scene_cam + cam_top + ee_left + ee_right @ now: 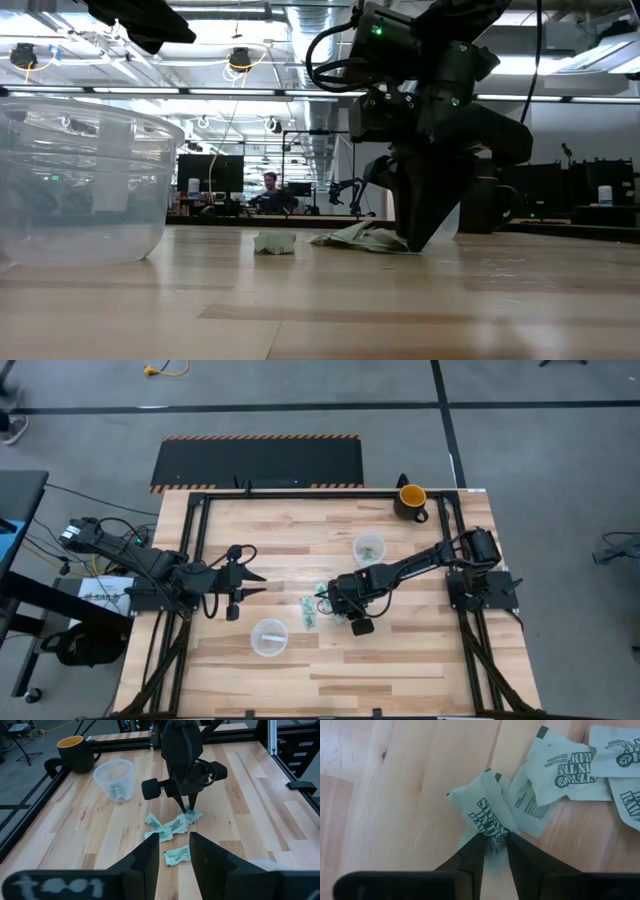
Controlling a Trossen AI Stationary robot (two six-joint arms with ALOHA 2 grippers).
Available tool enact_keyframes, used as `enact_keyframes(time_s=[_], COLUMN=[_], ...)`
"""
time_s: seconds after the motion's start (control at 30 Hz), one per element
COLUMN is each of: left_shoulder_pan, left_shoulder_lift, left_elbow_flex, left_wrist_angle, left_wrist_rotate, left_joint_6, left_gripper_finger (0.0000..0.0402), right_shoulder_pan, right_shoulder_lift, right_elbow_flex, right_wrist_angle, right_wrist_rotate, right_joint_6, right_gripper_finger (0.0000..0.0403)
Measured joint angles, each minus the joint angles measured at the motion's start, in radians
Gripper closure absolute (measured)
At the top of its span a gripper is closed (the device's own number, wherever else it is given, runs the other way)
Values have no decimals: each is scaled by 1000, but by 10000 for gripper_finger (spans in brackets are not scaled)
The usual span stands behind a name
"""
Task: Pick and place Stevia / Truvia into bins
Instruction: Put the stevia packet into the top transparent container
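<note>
Several light green and white Stevia sachets (174,826) lie flat and loose on the wooden table near its middle. My right gripper (494,840) points steeply down at the pile's right end and is closing on one sachet (481,812). My left gripper (175,860) hovers open above the table's left side, pointing toward the pile and touching nothing. One clear cup (369,548) stands beyond the pile with sachets in it. A second clear cup (269,637) stands nearer the front edge. My right gripper has its two fingertips (475,851) parted over one sachet, at the sachet's near end (492,834). The fingers come from above, slanting down. The paper lies unpinched between them, and the rest of the sachet lies on the table, over a neighbouring sachet (527,802).
A dark mug with a yellow inside (412,500) stands at the table's far right corner. Black frame rails (300,492) run along the table's edges. Bare wood lies across the front of the table and between the two arms.
</note>
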Motion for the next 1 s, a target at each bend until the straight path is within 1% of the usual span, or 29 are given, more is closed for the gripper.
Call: enact_keyframes(time_s=[0.3, 0.37, 0.6, 0.8, 0.87, 1.0], left_shoulder_pan=[0, 0, 0, 0, 0, 0], left_shoulder_lift=[0, 0, 0, 0, 0, 0], left_elbow_flex=[0, 0, 0, 0, 0, 0], left_wrist_angle=[0, 0, -1, -3, -4, -4], left_wrist_rotate=[0, 0, 0, 0, 0, 0], left_joint_6=[0, 0, 0, 0, 0, 0], left_gripper_finger=[303, 303, 303, 303, 303, 303], right_shoulder_pan=[0, 0, 0, 0, -1, -10], right_shoulder_lift=[-2, -8, -31, -44, -43, -44], right_elbow_flex=[0, 4, 49, 76, 94, 133], right_wrist_angle=[-9, -37, -71, -122, -175, -298], right_wrist_rotate=[-1, 0, 0, 21, 40, 131], right_joint_6=[-1, -1, -7, -16, -17, -18], right_gripper_finger=[351, 356, 378, 395, 399, 401])
